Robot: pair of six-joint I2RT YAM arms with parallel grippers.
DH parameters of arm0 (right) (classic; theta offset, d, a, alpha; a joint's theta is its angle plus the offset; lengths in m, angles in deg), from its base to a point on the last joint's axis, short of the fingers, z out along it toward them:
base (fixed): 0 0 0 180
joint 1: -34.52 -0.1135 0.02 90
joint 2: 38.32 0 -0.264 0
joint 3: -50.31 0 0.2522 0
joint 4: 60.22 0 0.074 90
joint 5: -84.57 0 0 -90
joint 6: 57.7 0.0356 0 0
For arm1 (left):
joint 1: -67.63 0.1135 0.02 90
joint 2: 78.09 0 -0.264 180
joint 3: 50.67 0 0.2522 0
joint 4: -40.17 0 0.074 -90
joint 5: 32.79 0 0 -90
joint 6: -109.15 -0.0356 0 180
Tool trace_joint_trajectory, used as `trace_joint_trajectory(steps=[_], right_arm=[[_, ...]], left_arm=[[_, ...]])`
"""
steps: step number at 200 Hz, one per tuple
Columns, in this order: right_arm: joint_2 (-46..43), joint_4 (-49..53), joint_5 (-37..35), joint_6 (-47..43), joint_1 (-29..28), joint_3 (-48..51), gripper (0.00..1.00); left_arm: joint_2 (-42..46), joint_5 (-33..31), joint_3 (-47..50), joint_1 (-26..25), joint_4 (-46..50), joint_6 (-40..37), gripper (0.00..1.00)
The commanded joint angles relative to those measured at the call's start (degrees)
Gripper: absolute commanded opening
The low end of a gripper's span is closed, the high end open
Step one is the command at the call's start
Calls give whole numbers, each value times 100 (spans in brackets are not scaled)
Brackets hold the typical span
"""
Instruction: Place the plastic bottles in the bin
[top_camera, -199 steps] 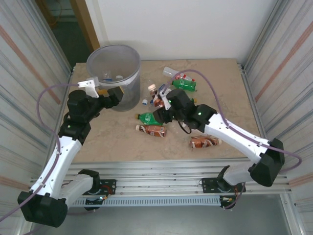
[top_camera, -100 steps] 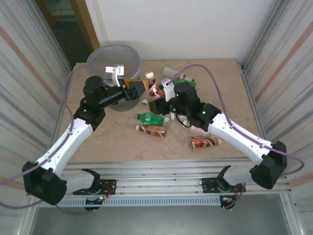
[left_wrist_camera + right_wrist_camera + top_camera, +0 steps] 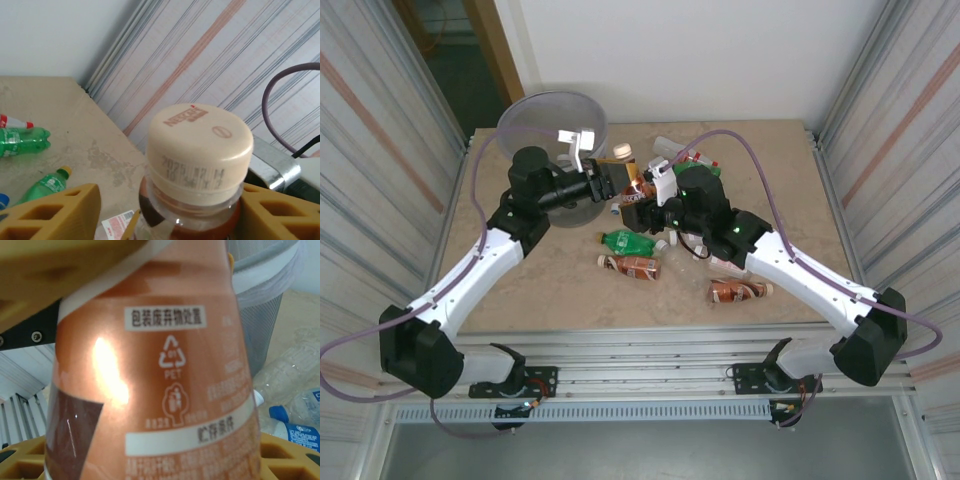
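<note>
Brown bottle [image 3: 200, 150] with cream cap upright beside grey bin [image 3: 535, 115], crushed bottles [image 3: 630, 265] lying scattered nearby

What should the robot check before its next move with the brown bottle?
1. Right gripper clamps the brown bottle: ok.
2. Left gripper has its fingers on either side of the bottle's neck: ok.
3. Fingers tight on the neck: not ok, a gap shows beside one.
4. Cream cap on: ok.
5. Bin near the left arm, mouth open: ok.
</note>
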Motion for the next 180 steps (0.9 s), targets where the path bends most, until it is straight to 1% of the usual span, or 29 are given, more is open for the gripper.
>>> trace_joint_trajectory(steps=[1,37,55,68,74,82,86,92,103,122,125,128,137,156,167,180], right_arm=[[42,-192,74,-125,34,-250,44],[136,-174,37,-119,39,-312,45],[145,-137,0,-117,43,-311,47],[127,-102,-36,-108,43,-316,52],[131,-79,-51,-100,42,-313,58],[115,-46,-68,-99,47,-309,67],[108,-22,-80,-96,48,-313,73],[91,12,-118,-99,51,-313,79],[58,68,-197,-99,54,-292,85],[-25,157,-358,-99,62,-244,88],[-54,167,-382,-95,66,-220,94],[-65,175,-407,-90,69,-205,97],[-125,192,-523,-66,74,-156,98],[-274,169,-886,45,88,68,99],[-349,178,-1116,130,106,177,100],[-441,228,-1318,214,124,290,100]], left_arm=[[-65,173,-207,-30,-173,-18,55],[-123,175,-216,-35,-133,-74,29],[-142,144,-252,-35,-34,-177,15],[-144,46,-299,-34,103,-306,10],[-132,-12,-331,-35,188,-384,8],[-120,-126,-394,-35,340,-527,6],[-116,-185,-440,-38,442,-607,5],[-97,-295,-516,-35,608,-721,4],[-67,-468,-695,-18,937,-998,4],[-12,-845,-1057,39,1446,-1473,4],[3,-922,-1115,48,1523,-1553,4],[7,-1007,-1178,57,1592,-1638,4],[16,-1266,-1376,90,1856,-1900,4],[-60,-2083,-1896,147,2447,-2457,4],[-142,-2549,-2164,202,2686,-2682,4],[-275,-2941,-2437,322,2847,-2879,4]])
